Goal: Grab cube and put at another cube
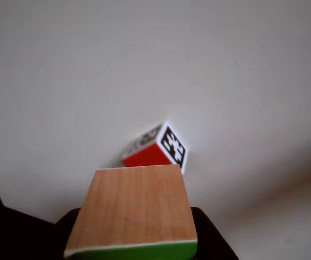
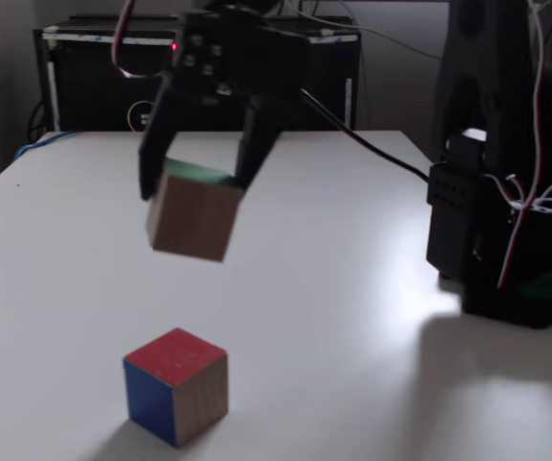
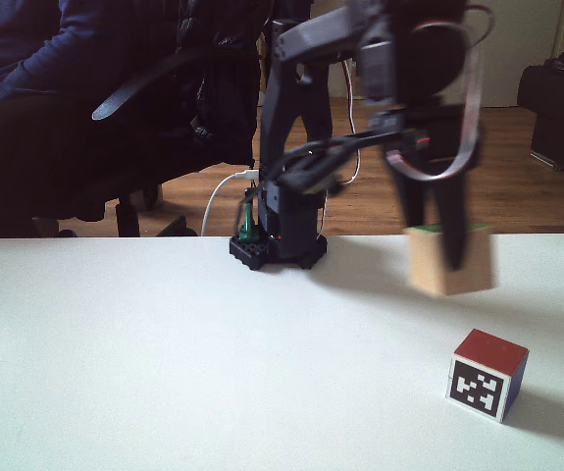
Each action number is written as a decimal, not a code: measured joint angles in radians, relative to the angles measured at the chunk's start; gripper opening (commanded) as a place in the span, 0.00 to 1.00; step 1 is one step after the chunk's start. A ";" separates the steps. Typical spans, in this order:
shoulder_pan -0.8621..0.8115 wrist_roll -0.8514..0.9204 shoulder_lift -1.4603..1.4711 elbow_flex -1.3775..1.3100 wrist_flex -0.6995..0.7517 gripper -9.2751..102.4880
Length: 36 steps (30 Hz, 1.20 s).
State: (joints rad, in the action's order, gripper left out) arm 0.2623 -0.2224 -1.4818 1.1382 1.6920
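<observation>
Wooden cube (image 2: 192, 216) hangs, seemingly tilted, in downward-pointing jaws

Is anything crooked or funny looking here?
Yes. The wooden cube hangs tilted in the tool, one flat face pointing down, up in the air above the table. The small marker cube sits flat on the table.

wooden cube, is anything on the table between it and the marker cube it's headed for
Nothing visible. The gripper holds the wooden cube in the air, above and apart from the marker cube, and the table between them is bare in both fixed views.
</observation>
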 measured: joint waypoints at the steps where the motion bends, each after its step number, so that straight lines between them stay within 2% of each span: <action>1: 0.020 -0.006 0.000 0.000 0.000 0.13; 8: 0.087 -0.038 0.064 -0.018 0.000 0.13; 21: 0.020 -0.028 0.293 -0.196 0.000 0.13; 36: 0.029 -0.026 0.353 -0.230 0.000 0.13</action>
State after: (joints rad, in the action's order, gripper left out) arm 0.2915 -0.2485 -1.1290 0.9081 1.6920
